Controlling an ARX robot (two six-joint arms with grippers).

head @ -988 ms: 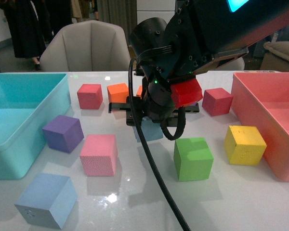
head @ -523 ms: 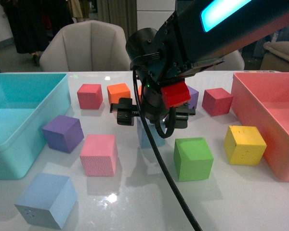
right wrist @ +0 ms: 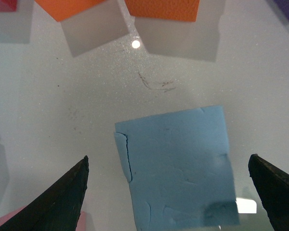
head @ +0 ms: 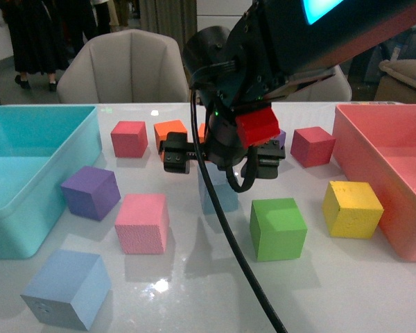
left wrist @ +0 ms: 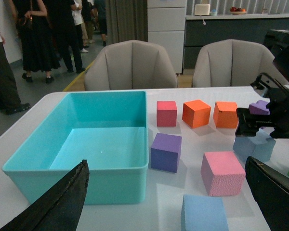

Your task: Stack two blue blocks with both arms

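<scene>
One blue block point(head: 218, 195) rests on the white table, straight below my right gripper point(head: 222, 159). That gripper is open, its fingers spread wide to either side above the block without touching it. In the right wrist view the same blue block point(right wrist: 176, 166) lies between the two black fingertips point(right wrist: 67, 192), with a gap on each side. The other blue block point(head: 68, 288) sits near the front left of the table. In the left wrist view it point(left wrist: 204, 214) lies just ahead of my open, empty left gripper point(left wrist: 166, 202). The left gripper does not show in the front view.
A turquoise bin point(head: 28, 208) stands at the left and a pink bin point(head: 395, 201) at the right. Purple point(head: 91, 192), pink point(head: 143, 222), green point(head: 278, 228), yellow point(head: 351, 209), red point(head: 130, 138), orange point(head: 170, 132) and magenta point(head: 312, 146) cubes lie around.
My right gripper has opened wider over the blue block, so more of the block shows under it. Only that block has moved slightly.
</scene>
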